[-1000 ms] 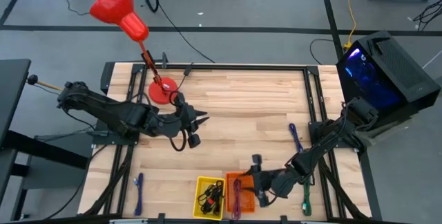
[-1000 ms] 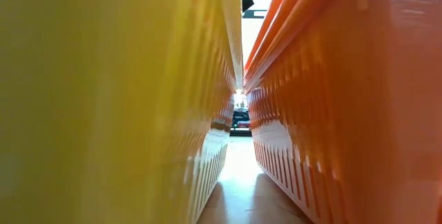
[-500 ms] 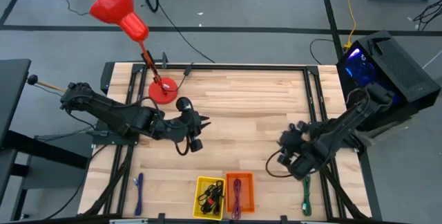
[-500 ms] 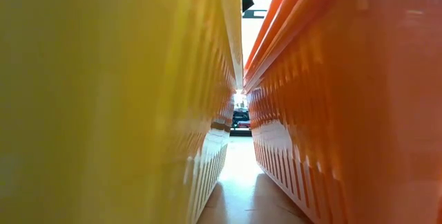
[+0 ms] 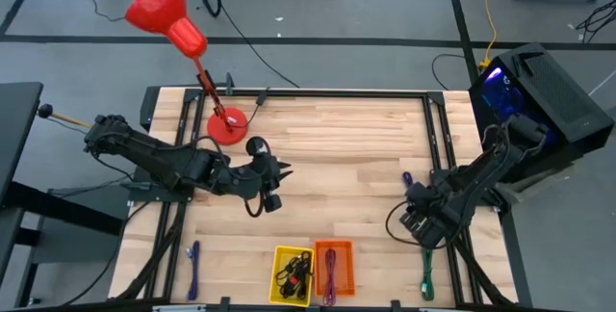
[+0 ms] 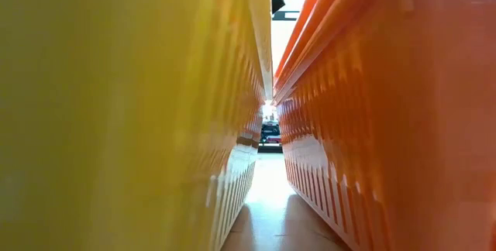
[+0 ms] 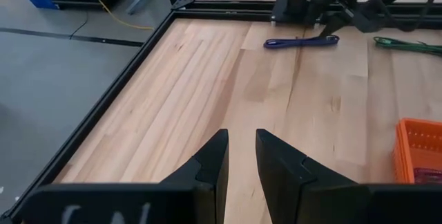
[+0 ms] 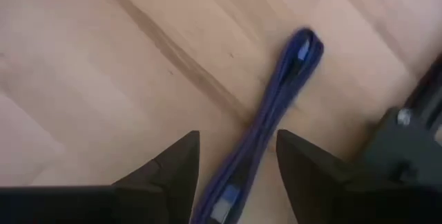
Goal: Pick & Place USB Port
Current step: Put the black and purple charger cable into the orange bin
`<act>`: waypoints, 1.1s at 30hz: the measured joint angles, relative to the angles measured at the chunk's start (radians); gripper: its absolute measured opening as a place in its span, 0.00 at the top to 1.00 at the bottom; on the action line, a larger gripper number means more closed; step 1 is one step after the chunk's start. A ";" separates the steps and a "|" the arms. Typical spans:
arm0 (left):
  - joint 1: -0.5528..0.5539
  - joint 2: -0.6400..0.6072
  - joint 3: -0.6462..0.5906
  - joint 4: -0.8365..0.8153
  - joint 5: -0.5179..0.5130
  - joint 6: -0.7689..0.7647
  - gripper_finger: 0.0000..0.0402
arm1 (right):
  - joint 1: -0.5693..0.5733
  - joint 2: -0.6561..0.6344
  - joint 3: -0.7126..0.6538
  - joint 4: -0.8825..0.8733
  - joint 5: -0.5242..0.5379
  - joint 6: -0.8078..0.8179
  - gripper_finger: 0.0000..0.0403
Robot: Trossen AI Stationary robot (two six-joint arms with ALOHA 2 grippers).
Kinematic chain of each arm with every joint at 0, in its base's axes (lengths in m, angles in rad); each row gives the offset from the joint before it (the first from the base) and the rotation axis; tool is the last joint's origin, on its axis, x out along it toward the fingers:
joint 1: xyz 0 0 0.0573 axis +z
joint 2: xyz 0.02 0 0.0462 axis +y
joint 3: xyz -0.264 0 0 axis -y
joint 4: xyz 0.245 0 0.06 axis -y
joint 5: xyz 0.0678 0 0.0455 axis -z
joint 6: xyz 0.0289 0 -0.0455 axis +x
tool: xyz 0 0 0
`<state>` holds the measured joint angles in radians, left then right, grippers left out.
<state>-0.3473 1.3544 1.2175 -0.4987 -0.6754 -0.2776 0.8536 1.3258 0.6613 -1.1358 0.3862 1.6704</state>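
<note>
A blue-purple USB cable bundle (image 5: 408, 185) lies flat on the wooden table toward its right side; it also shows in the left wrist view (image 7: 302, 42). My right gripper (image 5: 417, 206) hovers over the cable's near end, pointing down and open. In the right wrist view the cable (image 8: 283, 92) runs between the two fingers of this gripper (image 8: 235, 148), and neither finger touches it. My left gripper (image 5: 281, 169) waits over the table's middle left; it (image 7: 241, 144) holds nothing and has a narrow gap between its fingers.
A yellow bin (image 5: 292, 273) holding dark cables and an orange bin (image 5: 334, 266) holding a purple cable stand at the near edge; their walls (image 6: 116, 111) (image 6: 387, 111) fill the low view. A green cable (image 5: 426, 278) lies near right, a blue cable (image 5: 192, 256) near left. A red lamp base (image 5: 226, 124) stands far left.
My right gripper has pulled away from the orange bin at the near edge. It swung toward the table's right and far side and now stands over the blue-purple cable. The left arm has barely shifted.
</note>
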 joint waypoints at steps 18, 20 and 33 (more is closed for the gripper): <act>-0.004 0.000 0.000 -0.008 0.008 0.000 0.81 | 0.020 0.001 -0.125 0.235 -0.159 0.133 0.55; -0.004 0.000 0.000 -0.008 0.008 0.000 0.81 | 0.020 0.001 -0.136 0.250 -0.154 0.130 0.55; -0.004 0.000 0.000 -0.008 0.007 0.000 0.81 | 0.022 0.026 -0.160 0.245 -0.127 0.086 0.96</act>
<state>-0.3511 1.3544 1.2179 -0.5072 -0.6682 -0.2779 0.8760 1.3519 0.5015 -0.8911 0.2592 1.7563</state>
